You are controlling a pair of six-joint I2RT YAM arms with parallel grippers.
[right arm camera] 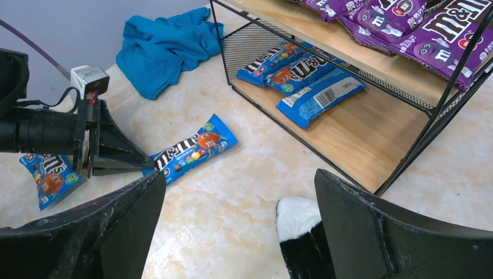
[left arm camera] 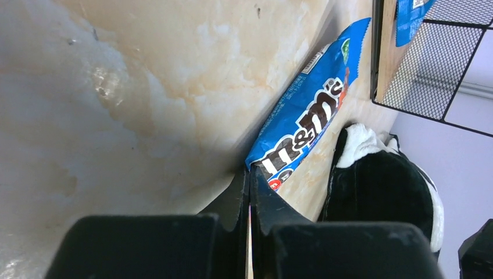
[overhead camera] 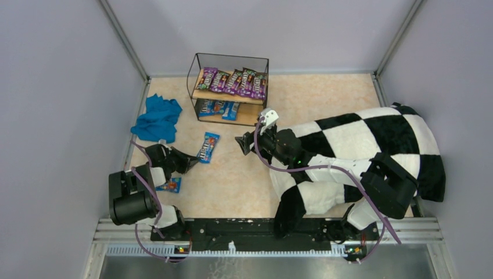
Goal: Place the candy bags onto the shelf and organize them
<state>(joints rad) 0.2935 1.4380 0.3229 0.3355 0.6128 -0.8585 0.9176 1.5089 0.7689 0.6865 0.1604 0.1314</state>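
A long blue candy bag (overhead camera: pixel 208 146) lies flat on the table in front of the shelf (overhead camera: pixel 257 75); it also shows in the left wrist view (left arm camera: pixel 308 116) and the right wrist view (right arm camera: pixel 195 148). My left gripper (overhead camera: pixel 195 161) is shut, its tips (left arm camera: pixel 250 172) closed on the bag's near end. My right gripper (overhead camera: pixel 244 144) is open and empty (right arm camera: pixel 238 174), above the table near the shelf's front. Several purple bags (overhead camera: pixel 232 81) lie on the top board, and blue bags (overhead camera: pixel 218 108) on the lower board (right arm camera: pixel 372 133). A second, smaller blue bag (overhead camera: pixel 170 185) lies by the left arm.
A black-and-white checkered pillow (overhead camera: pixel 372 151) lies under my right arm; its corner (right arm camera: pixel 299 232) lies below the right fingers. A teal cloth (overhead camera: pixel 156 119) lies crumpled at the left wall, beside the shelf. Grey walls enclose the table on three sides.
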